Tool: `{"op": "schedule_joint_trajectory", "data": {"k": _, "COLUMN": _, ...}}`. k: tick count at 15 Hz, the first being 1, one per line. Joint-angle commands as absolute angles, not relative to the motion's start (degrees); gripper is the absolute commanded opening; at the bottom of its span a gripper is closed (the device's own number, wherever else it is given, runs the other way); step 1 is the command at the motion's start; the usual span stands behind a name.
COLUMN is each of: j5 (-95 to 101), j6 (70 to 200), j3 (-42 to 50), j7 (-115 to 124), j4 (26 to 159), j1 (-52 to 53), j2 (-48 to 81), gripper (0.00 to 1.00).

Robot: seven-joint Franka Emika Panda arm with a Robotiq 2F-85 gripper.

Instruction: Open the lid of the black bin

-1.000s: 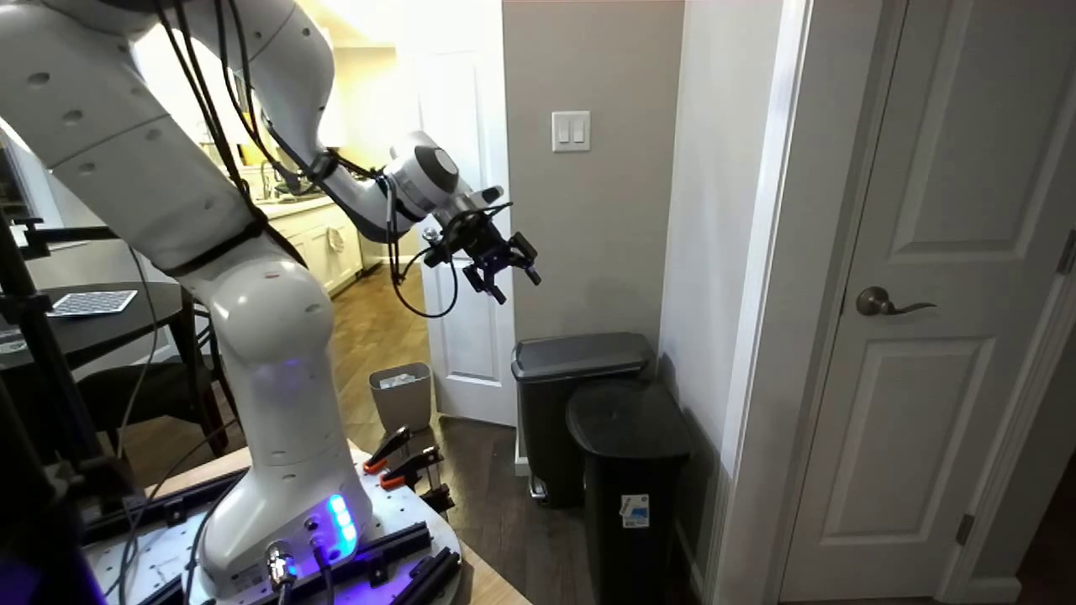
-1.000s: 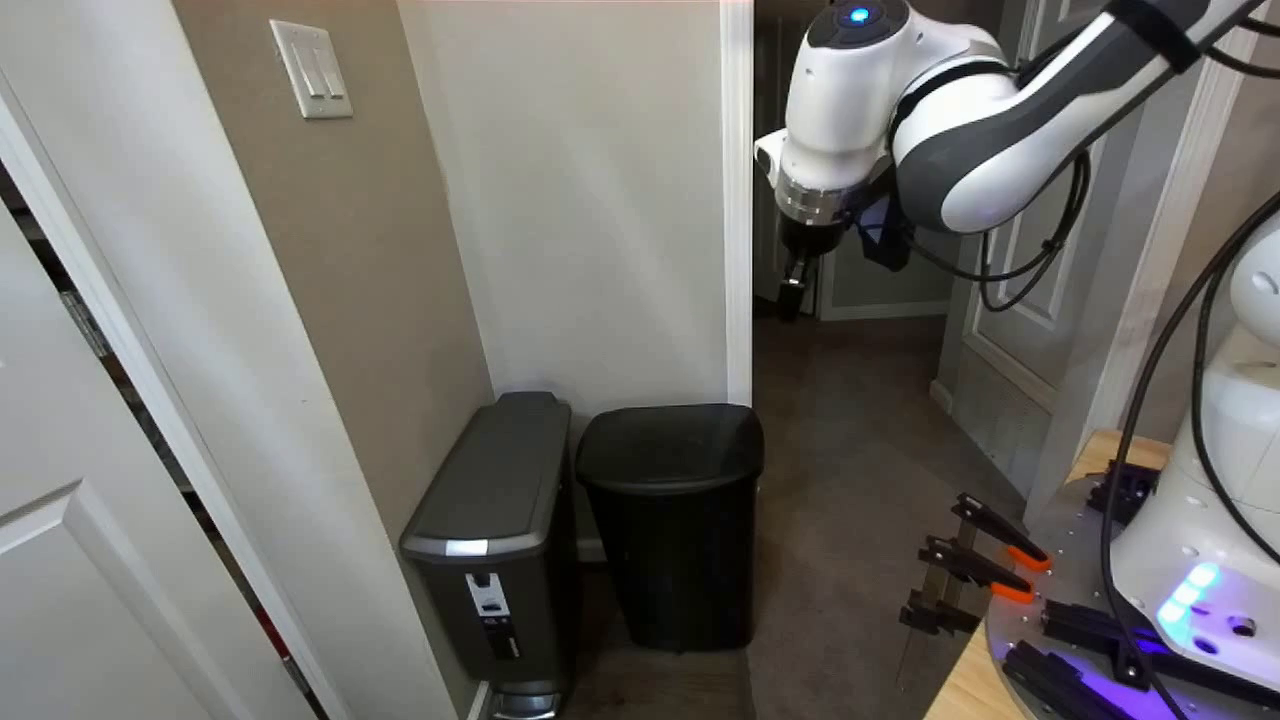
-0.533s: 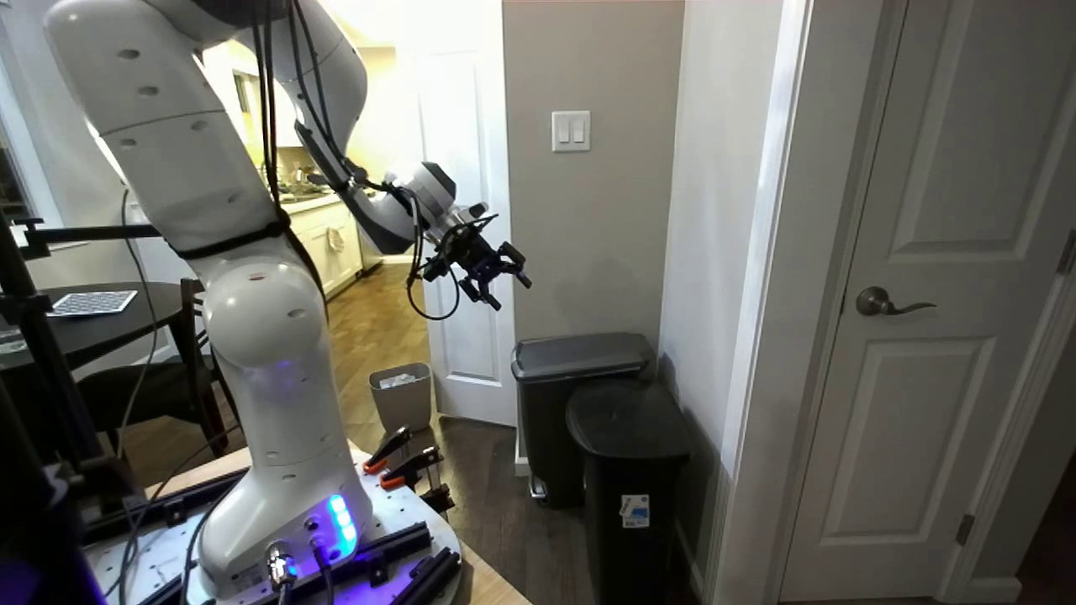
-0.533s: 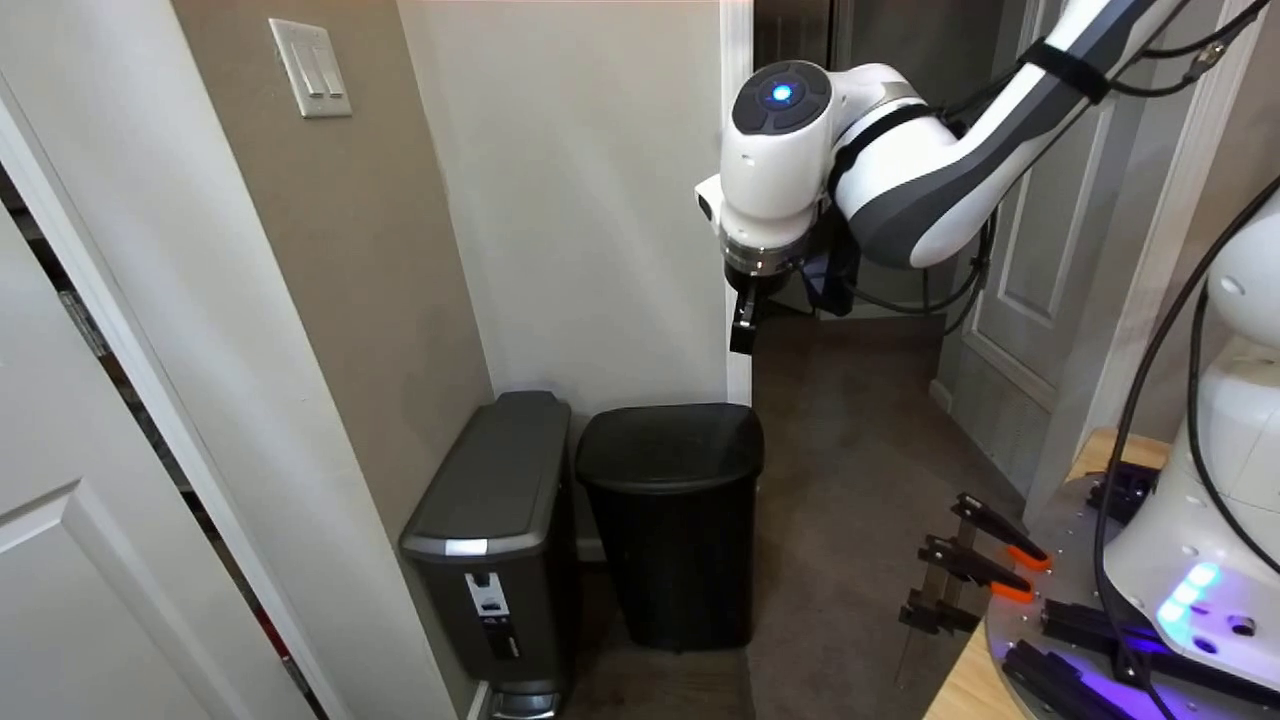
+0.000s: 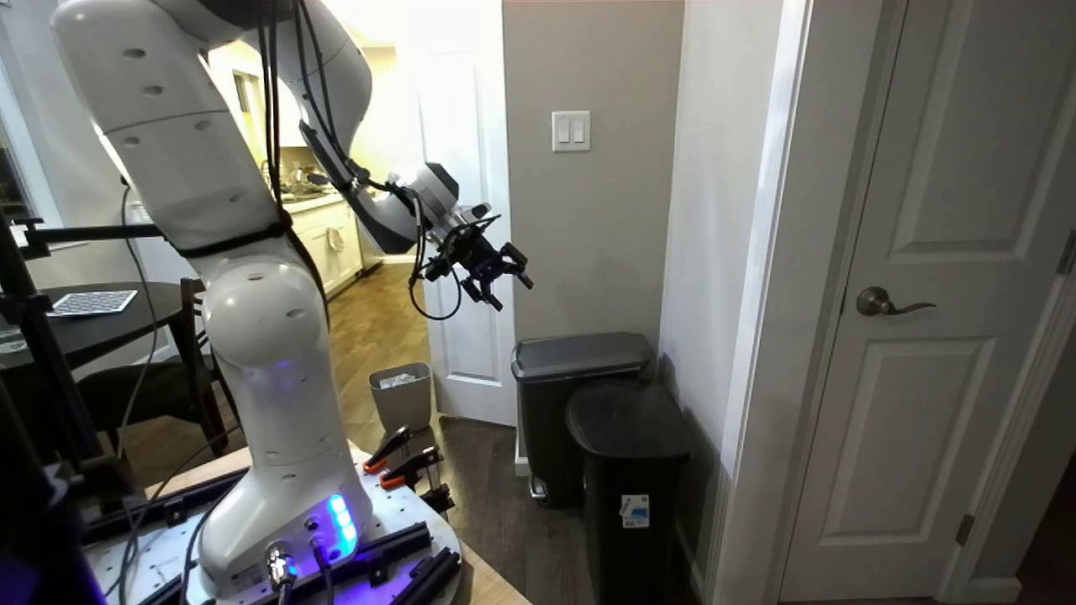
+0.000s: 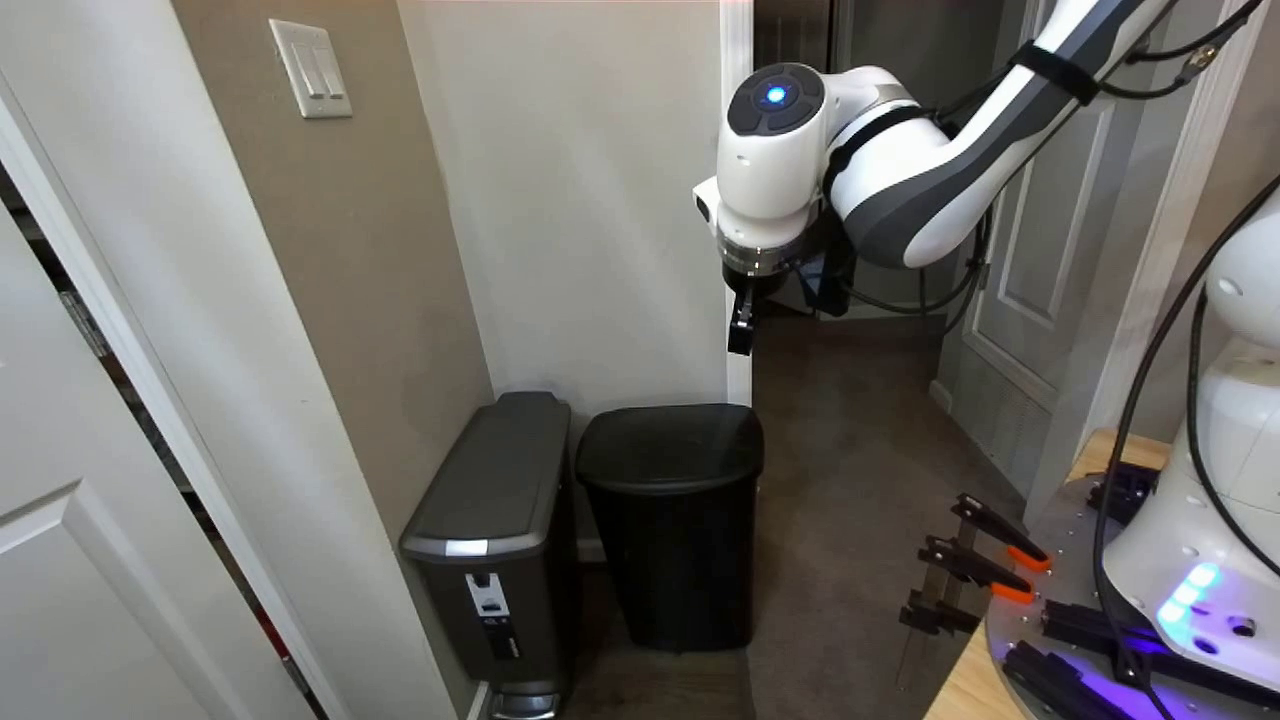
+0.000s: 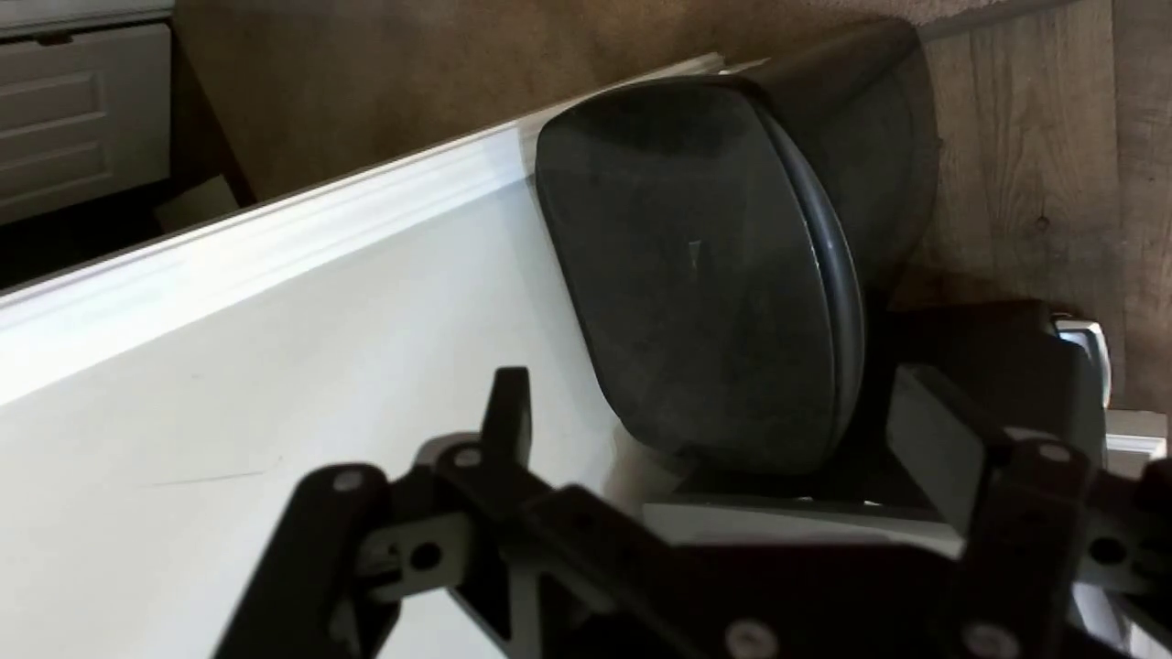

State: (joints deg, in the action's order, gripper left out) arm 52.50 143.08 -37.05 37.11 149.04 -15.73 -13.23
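Observation:
The black bin (image 5: 632,538) stands upright on the floor, a small pale label on its front. It also shows in an exterior view (image 6: 678,575) and in the wrist view (image 7: 851,137). Its flat black lid (image 5: 626,418) is closed; the lid also shows in an exterior view (image 6: 670,447) and in the wrist view (image 7: 687,275). My gripper (image 5: 514,294) is open and empty, in the air above lid height and apart from it. It also shows edge-on in an exterior view (image 6: 740,342). In the wrist view the fingers (image 7: 712,389) are wide apart, with part of the lid seen between them.
A grey bin with a dark grey top (image 5: 580,355) stands close beside the black bin; it also shows in an exterior view (image 6: 490,480). Walls meet in a corner behind both bins. A small wastebasket (image 5: 402,397) and clamps (image 6: 975,560) are nearer the robot base.
In an exterior view the gripper has moved left and down, nearer the bins, mostly in the first half second. Since then it has barely moved. The lid and both bins are unchanged.

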Motion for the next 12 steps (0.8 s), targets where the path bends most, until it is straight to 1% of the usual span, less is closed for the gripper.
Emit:
{"op": "schedule_joint_trajectory", "data": {"k": 1, "j5": 54.59, "j6": 140.57, "j3": -30.52, "j7": 38.45, "j4": 148.88, "j1": -8.9, "j2": -12.6, "gripper": 1.0}}
{"op": "schedule_joint_trajectory", "data": {"k": 5, "j5": 61.5, "j6": 140.6, "j3": -24.62, "j7": 42.1, "j4": 146.59, "j1": -3.59, "j2": -8.2, "gripper": 1.0}}
{"op": "schedule_joint_trajectory", "data": {"k": 9, "j5": 73.64, "j6": 138.98, "j3": -19.99, "j7": 49.05, "j4": 139.79, "j1": 1.21, "j2": 1.65, "gripper": 1.0}}
{"op": "schedule_joint_trajectory", "data": {"k": 12, "j5": 81.34, "j6": 133.64, "j3": -16.76, "j7": 53.95, "j4": 132.38, "j1": 5.52, "j2": 10.51, "gripper": 1.0}}
